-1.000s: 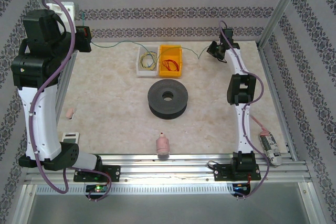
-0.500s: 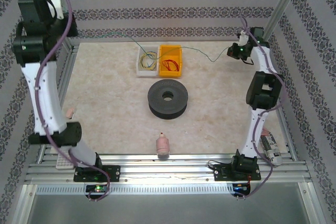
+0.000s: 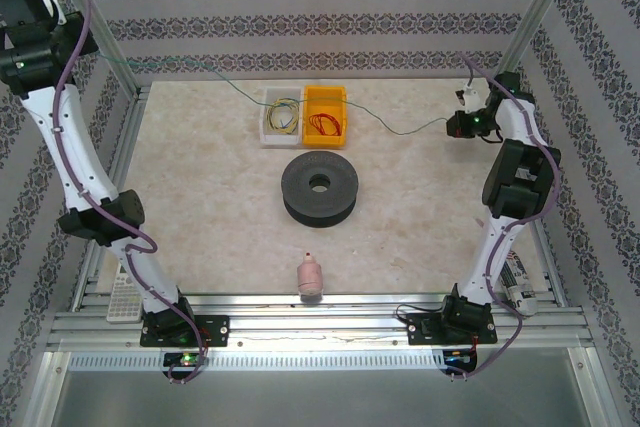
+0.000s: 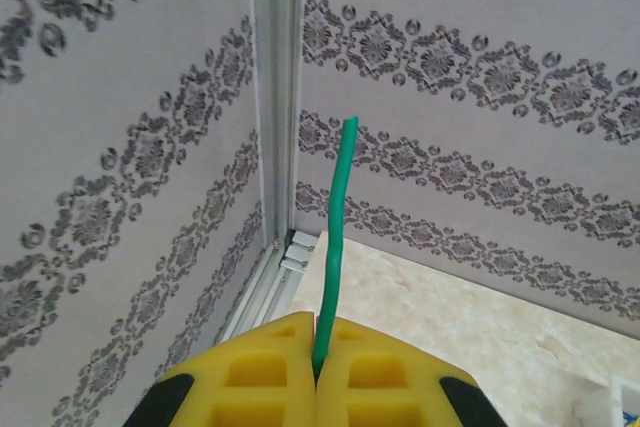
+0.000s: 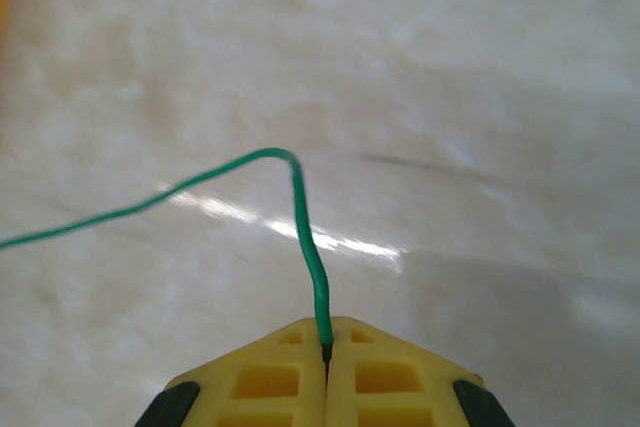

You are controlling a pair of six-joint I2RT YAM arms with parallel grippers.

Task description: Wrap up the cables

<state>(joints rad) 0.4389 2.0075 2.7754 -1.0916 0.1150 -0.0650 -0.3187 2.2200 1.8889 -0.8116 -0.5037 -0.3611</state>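
A thin green cable [image 3: 400, 131] stretches across the back of the table, over the two bins, with each end in a gripper. My left gripper [image 4: 317, 322] is raised in the back-left corner, shut on one end of the green cable [image 4: 335, 217], whose tip sticks up past the yellow fingers. My right gripper [image 3: 462, 125] hangs at the back right above the table. It is shut on the other end of the green cable [image 5: 300, 197]. A yellow cable [image 3: 283, 115] lies coiled in the white bin and a red-orange cable [image 3: 323, 124] in the yellow bin. The black spool [image 3: 320, 187] lies flat mid-table.
A pink bottle [image 3: 310, 277] stands near the front edge. A white object [image 3: 517, 282] lies at the front right by the rail, and a white keypad-like item [image 3: 125, 292] at the front left. Aluminium frame posts [image 3: 530, 22] and patterned walls enclose the table.
The left arm has swung out to the back-left corner. The right arm has moved right and slightly nearer. The green cable has been drawn longer and straighter between them.
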